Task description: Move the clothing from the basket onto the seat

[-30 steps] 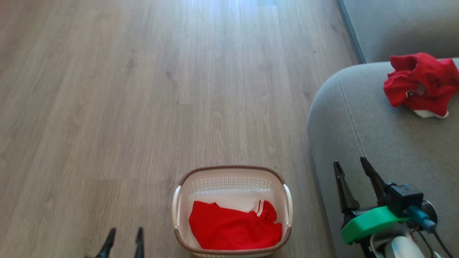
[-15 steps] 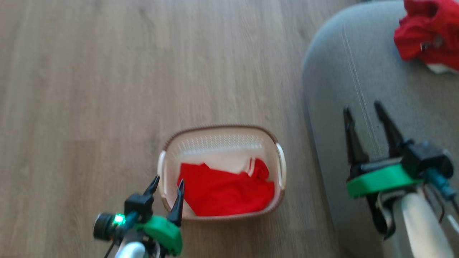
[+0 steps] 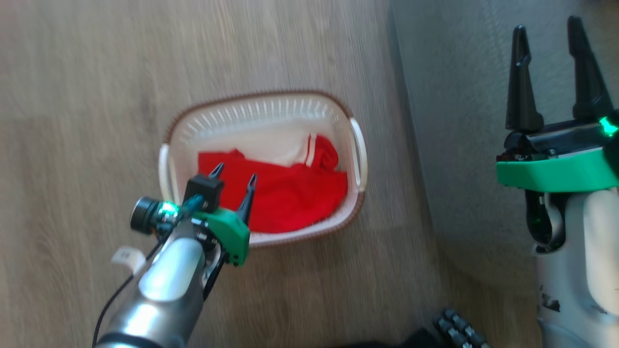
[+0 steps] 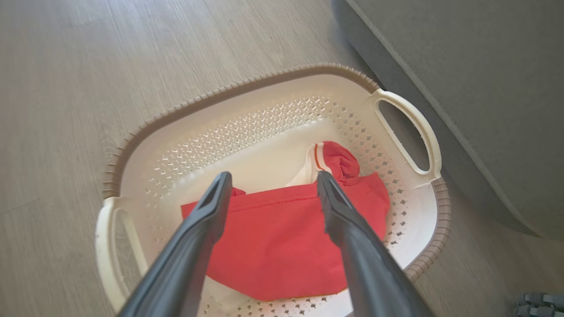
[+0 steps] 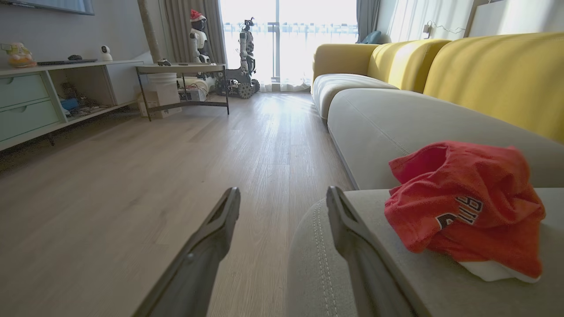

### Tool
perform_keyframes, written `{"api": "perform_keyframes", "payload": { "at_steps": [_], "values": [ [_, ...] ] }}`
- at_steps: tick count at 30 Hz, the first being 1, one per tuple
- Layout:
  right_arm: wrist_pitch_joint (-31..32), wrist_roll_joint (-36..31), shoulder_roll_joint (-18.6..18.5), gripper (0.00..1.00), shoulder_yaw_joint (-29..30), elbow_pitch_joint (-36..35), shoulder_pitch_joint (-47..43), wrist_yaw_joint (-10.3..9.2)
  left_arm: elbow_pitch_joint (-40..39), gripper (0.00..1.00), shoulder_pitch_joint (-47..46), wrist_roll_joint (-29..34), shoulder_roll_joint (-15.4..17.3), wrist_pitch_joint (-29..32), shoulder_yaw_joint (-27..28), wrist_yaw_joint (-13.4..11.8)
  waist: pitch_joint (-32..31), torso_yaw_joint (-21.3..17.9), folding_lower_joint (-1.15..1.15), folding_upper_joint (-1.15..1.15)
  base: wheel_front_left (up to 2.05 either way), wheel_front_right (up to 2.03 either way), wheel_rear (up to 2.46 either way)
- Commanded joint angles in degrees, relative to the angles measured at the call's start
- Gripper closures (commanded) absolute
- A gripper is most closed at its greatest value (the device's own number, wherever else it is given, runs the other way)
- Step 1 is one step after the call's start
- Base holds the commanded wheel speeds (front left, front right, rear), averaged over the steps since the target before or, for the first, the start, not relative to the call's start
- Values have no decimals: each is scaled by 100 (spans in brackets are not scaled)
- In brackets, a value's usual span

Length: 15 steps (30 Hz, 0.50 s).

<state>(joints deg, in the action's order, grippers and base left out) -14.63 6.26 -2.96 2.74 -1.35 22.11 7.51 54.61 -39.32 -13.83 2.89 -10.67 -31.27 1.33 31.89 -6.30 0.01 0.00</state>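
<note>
— What do we get from the head view?

— The left gripper sits at centre left, fingers spread and holding nothing. Its tips are over the near-left part of the basket, where a red garment lies. The left forearm covers the basket's near-left corner.

— Our left wrist view adds detail. We look between the parted fingers of the left gripper into the basket, with its perforated walls. The red garment is spread over the lower half, and a white-striped cuff sits bunched at its upper right. We cannot tell whether the tips touch the cloth.

— And the other arm?

— The right gripper is at the upper right of the head view, over the grey seat. Its fingers are apart and empty. The seat's edge runs just right of the basket's right handle.

— The right wrist view, past the right gripper, gives us a second red garment. It lies crumpled on the seat at the frame's right and bears black, white-outlined marks.

— What is around it?

— The wood floor fills the left. Yellow back cushions are at the upper right and a low cabinet at the left edge. A metal-framed table and robots stand by the bright window at top centre. A dark ribbed thing lies at the head view's bottom edge, and we cannot tell what it is.
</note>
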Motion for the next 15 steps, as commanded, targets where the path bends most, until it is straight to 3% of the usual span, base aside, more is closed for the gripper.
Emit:
{"api": "perform_keyframes", "payload": {
  "at_steps": [1, 15],
  "values": [
    [-37, 14, 8, 0, -106, -272, 54, -2, 128, 0, -154, 46, 30, 0, -4, 35, 652, -159, -1, 0, 0, 0, 0],
    [-37, -68, 8, 0, -481, -960, 547, -2, 1188, 0, -1439, 208, 0, 381, -948, 191, 1796, -416, -1, 0, 0, 0, 0]
  ]
}}
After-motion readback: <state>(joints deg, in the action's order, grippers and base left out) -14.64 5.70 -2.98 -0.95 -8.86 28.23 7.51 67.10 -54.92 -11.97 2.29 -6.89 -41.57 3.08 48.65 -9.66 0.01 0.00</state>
